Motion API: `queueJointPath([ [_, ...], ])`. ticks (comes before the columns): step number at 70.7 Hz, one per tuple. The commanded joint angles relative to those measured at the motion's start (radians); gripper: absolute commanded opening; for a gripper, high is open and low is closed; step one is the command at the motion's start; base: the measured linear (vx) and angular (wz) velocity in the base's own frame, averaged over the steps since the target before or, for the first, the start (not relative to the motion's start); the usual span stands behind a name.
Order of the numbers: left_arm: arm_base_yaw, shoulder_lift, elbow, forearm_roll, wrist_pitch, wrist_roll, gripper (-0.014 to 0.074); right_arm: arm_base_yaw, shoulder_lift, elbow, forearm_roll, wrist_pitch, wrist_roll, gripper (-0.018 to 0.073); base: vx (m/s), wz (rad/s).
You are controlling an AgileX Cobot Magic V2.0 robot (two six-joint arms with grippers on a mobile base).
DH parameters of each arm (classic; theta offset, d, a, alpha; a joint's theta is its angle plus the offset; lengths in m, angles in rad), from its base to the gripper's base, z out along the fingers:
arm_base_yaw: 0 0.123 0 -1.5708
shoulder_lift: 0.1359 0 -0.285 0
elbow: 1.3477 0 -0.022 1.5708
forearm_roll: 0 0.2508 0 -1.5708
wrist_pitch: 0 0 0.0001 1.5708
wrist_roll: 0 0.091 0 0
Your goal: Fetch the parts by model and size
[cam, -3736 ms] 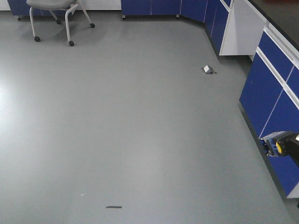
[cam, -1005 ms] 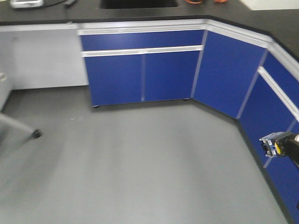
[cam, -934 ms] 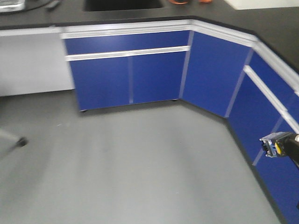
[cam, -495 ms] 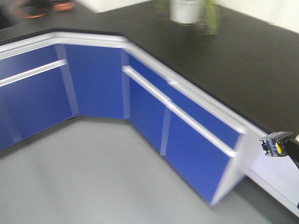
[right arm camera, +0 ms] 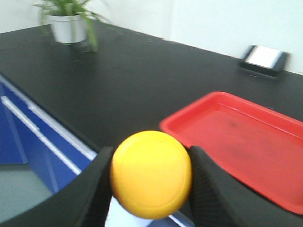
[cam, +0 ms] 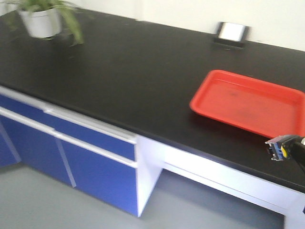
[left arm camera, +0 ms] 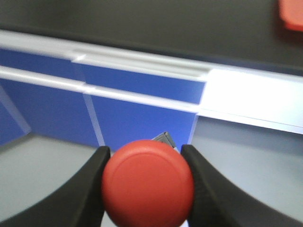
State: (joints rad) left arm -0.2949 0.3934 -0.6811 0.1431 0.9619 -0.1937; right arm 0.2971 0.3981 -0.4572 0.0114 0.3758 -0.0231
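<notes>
My left gripper (left arm camera: 147,182) is shut on the red push-button switch (left arm camera: 147,183); its round red cap fills the space between the black fingers (left arm camera: 92,189), and a corner of its base (left arm camera: 165,139) shows behind. My right gripper (right arm camera: 150,176) is shut on the yellow push-button switch (right arm camera: 151,174), cap toward the camera, held in front of the counter edge. In the front view the right gripper's load shows at the right edge as a blue-black base with a yellow cap (cam: 281,147), below the near edge of a red tray (cam: 252,102).
A long black countertop (cam: 119,71) carries the empty red tray (right arm camera: 246,137), a potted plant (cam: 45,19) at the far left and a small silver-black device (cam: 231,33) by the wall. Blue cabinet doors (cam: 90,167) and a white panel (cam: 214,167) stand below. Grey floor lies in front.
The front view has swung from open floor past the blue corner cabinets to the black counter with the red tray. Both grippers stay shut on their switches.
</notes>
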Motion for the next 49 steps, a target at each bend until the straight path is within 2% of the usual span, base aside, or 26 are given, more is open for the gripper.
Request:
queueJointPath([
  [1, -0.003, 0.01, -0.023, 0.002, -0.073, -0.005, 0.0003, -0.002, 0.004, -0.03, -0.006, -0.084, -0.013, -0.0006, 0.17, -0.8],
  [29, -0.003, 0.01, -0.023, 0.002, -0.073, -0.005, 0.0003, -0.002, 0.004, -0.03, -0.006, -0.084, -0.013, -0.0006, 0.16, -0.74],
  [49, -0.003, 0.01, -0.023, 0.002, -0.074, -0.005, 0.0003, -0.002, 0.004, -0.03, -0.006, -0.084, -0.013, -0.0006, 0.11, -0.45],
])
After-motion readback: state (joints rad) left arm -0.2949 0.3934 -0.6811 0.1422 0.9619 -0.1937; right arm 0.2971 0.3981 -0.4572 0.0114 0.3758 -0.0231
